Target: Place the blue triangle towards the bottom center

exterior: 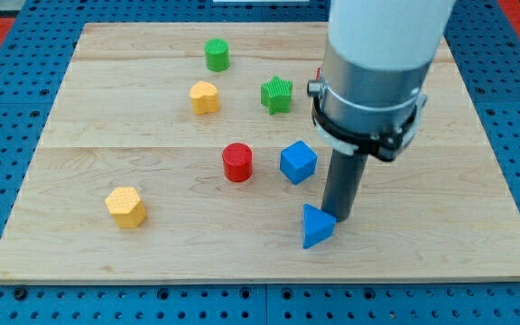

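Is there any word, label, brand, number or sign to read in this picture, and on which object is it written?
None: no text, number or sign can be read.
The wooden board shows only plain grain.
The blue triangle, blue cube, red cylinder, two yellow blocks and two green blocks are unmarked.
The arm's grey body above my tip, which touches the blue triangle, bears no legible label.

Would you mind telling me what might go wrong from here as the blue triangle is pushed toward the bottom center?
My tip sits at the blue triangle's upper-right corner, so an off-center push may spin it instead of sliding it. The triangle is already close to the wooden board's bottom edge, so overshoot might tip it off.
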Controlling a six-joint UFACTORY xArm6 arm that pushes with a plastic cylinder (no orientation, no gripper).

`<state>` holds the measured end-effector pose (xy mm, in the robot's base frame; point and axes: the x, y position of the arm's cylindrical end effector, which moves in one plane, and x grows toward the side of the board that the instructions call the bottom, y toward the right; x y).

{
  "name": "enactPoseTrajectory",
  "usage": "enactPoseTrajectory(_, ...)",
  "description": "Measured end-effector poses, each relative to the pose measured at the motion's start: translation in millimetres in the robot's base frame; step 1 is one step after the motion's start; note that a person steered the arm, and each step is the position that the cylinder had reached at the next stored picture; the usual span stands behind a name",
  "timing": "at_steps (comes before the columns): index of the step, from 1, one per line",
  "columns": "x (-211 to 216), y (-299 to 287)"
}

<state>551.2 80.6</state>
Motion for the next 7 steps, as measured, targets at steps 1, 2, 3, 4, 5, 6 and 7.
enactPoseTrajectory(1, 15.4, 0.1)
enactPoseTrajectory(2, 25.4, 0.2)
enactPoseTrajectory(3, 49.4, -5.9)
enactPoseTrajectory(4, 54.7, -16.5)
enactPoseTrajectory(5, 40.5, -14.0)
enactPoseTrajectory(6, 27.6, -21.7)
enactPoseTrajectory(7, 23.2, -40.0)
